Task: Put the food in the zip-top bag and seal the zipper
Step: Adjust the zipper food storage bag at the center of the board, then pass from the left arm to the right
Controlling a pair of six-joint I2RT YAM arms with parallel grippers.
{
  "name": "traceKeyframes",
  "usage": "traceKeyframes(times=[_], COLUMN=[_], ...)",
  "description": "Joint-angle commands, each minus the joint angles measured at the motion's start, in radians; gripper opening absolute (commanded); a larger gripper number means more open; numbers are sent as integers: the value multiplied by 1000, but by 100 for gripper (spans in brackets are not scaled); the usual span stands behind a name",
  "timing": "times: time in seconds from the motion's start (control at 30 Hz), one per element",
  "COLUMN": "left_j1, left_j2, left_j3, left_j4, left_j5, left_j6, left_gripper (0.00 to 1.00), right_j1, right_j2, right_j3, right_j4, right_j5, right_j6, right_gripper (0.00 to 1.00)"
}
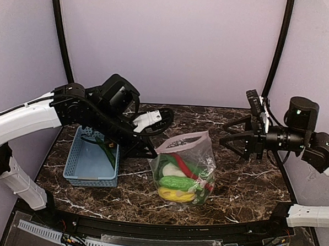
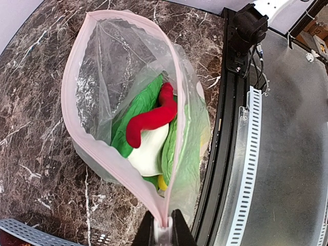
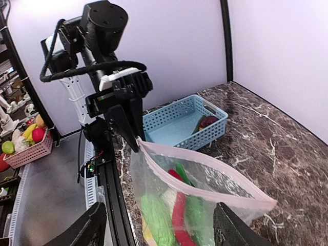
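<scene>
The clear zip-top bag stands upright mid-table with its mouth open. Its pale pink zipper gapes wide. Inside lie a red chilli, a white piece, green leafy pieces and a yellow piece. My left gripper is shut on the bag's mouth corner. My right gripper is open and empty, level with the bag's right edge; in its wrist view the bag sits between its fingers. A dark red fruit and a green long piece lie in the basket.
The light blue basket stands to the left of the bag, under the left arm. A black rail and a slotted cable duct run along the near table edge. A pink basket of toys sits off the table.
</scene>
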Motion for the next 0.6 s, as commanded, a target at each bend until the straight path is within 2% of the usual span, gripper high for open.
traceKeyframes(times=[0.0,0.2,0.37,0.57], left_j1=[-3,-2,-2,-2], left_j2=[-44,-48,-42,-22], left_j3=[-18,-14,-8,16], left_j4=[8,-11,-12,-27], left_j5=[61,76,96,113], left_j6=[-4,-2,-5,-10], left_gripper=[1,1,1,1], right_j1=[41,106,145,148], right_j2=[135,318,443,520], right_j3=[101,232,300,337], right_j4=[-29,-86,-141,-173], right_j5=[-119,-157,-146,-154], right_j6=[-100,-205,-271,-327], right_gripper=[69,67,59,61])
